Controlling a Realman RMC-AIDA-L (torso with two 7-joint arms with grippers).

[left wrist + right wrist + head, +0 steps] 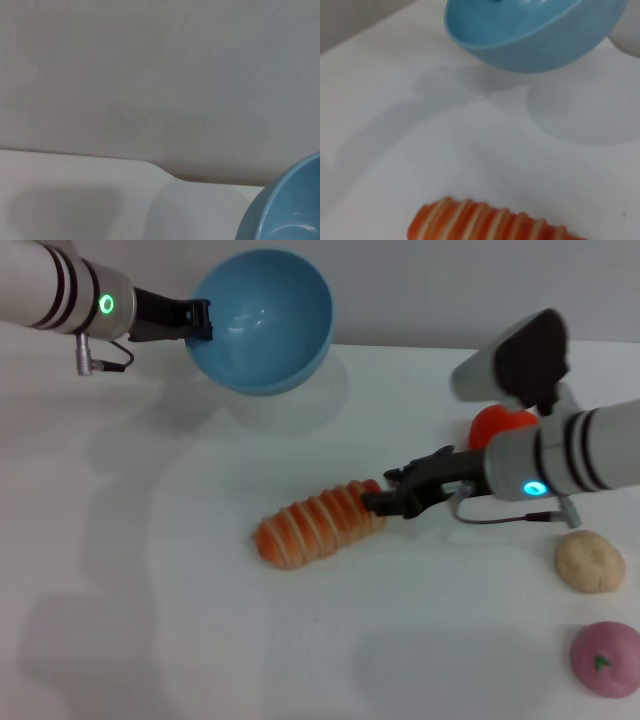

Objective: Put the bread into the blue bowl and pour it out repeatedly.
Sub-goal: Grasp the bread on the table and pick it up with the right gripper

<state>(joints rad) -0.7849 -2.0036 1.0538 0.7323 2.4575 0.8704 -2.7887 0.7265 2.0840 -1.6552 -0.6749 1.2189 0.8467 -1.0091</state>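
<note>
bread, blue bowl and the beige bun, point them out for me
bread (315, 523), head view, on its striped middle
blue bowl (265, 315), head view, on its glossy inside
beige bun (589, 561), head view, on its top

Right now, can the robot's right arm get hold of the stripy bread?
Probably yes. The right gripper is already at the near end of the bread, which lies on the bare white table with nothing between them. The left gripper holds the blue bowl tilted, well away.

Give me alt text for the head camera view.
The left pincer holds the blue bowl tipped and empty above the white table. The right pincer is at one end of the bread, which lies on the table.
</note>
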